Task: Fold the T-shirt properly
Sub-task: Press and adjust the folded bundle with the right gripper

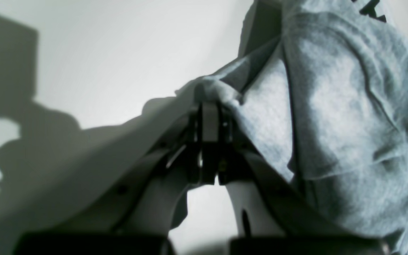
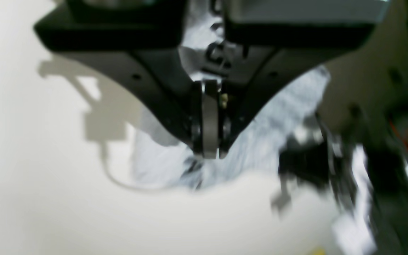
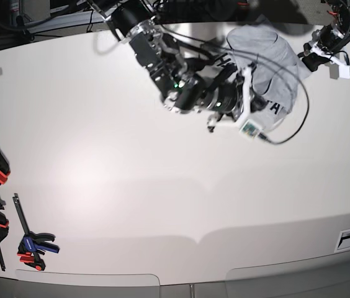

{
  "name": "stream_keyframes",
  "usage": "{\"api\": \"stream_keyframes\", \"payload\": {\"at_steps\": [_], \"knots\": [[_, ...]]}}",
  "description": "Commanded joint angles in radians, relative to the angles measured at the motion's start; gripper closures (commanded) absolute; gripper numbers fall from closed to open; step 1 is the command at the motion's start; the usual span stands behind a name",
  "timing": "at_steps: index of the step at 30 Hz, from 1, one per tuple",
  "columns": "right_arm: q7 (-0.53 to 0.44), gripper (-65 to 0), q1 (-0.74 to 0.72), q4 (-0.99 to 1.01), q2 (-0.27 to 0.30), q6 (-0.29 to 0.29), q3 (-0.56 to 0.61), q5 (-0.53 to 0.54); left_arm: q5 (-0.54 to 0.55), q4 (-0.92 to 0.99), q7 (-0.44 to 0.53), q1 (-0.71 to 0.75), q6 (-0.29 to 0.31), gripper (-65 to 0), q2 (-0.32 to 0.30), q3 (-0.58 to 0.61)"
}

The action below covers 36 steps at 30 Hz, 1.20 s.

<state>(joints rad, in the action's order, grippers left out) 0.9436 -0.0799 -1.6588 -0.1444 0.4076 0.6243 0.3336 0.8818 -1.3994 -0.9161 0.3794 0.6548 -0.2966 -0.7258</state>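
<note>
Overhead, T-shirt (image 3: 263, 53) bunched, hanging from left gripper (image 1: 209, 106), lettering lowest.

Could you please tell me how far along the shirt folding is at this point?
Done: the left gripper has closed on the cloth. The left gripper pinches a bunched edge of the T-shirt; the right gripper is shut on nothing, in front of the shirt. In hand: the shirt hangs crumpled above the table. Left: spreading it flat and every fold.

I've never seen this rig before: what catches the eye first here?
The grey T-shirt hangs bunched at the table's far edge, gripped by the left arm. The left gripper is shut on a fold of it. Red-and-blue clamps lie along the table's left side.
</note>
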Motion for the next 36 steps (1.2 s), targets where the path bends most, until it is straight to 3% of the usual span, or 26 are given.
{"api": "stream_keyframes", "payload": {"at_steps": [1, 5, 7, 9, 19, 29, 31, 36], "knots": [[-0.008, 0.0, -0.016, -0.019, -0.013, -0.036, 0.021, -0.024, 0.0, -0.013, 0.004, 0.006, -0.005, 0.0, -0.014, -0.005], [0.033, 0.0, -0.014, -0.019, -0.013, -0.221, 0.132, -0.346, 0.001, -0.013, 0.005, 0.006, -0.004, 0.0, -0.014, -0.005], [0.031, 0.0, -0.014, -0.019, -0.013, -0.277, 0.186, -0.463, 0.001, -0.013, 0.005, 0.006, -0.005, 0.0, -0.014, -0.005], [0.032, 0.0, -0.014, -0.019, -0.013, -0.305, 0.23, -0.507, 0.001, -0.013, 0.005, 0.006, -0.005, 0.0, -0.014, -0.005], [-0.012, 0.0, -0.017, -0.011, -0.013, -0.311, 0.245, -0.312, 0.0, -0.013, 0.005, 0.006, -0.004, 0.0, -0.014, -0.005], [-0.162, 0.0, -0.037, 0.134, -0.013, -0.306, 0.246, -0.259, 0.0, -0.013, 0.005, 0.006, -0.004, 0.0, -0.014, -0.005], [-0.198, 0.0, -0.037, 0.134, -0.013, -0.304, 0.247, -0.194, 0.0, -0.013, 0.005, 0.006, -0.005, 0.0, -0.014, -0.005], [-0.25, 0.0, -0.043, 0.157, -0.013, -0.214, 0.255, -0.064, 0.0, -0.013, 0.005, 0.006, -0.004, 0.0, -0.014, -0.005]]}}
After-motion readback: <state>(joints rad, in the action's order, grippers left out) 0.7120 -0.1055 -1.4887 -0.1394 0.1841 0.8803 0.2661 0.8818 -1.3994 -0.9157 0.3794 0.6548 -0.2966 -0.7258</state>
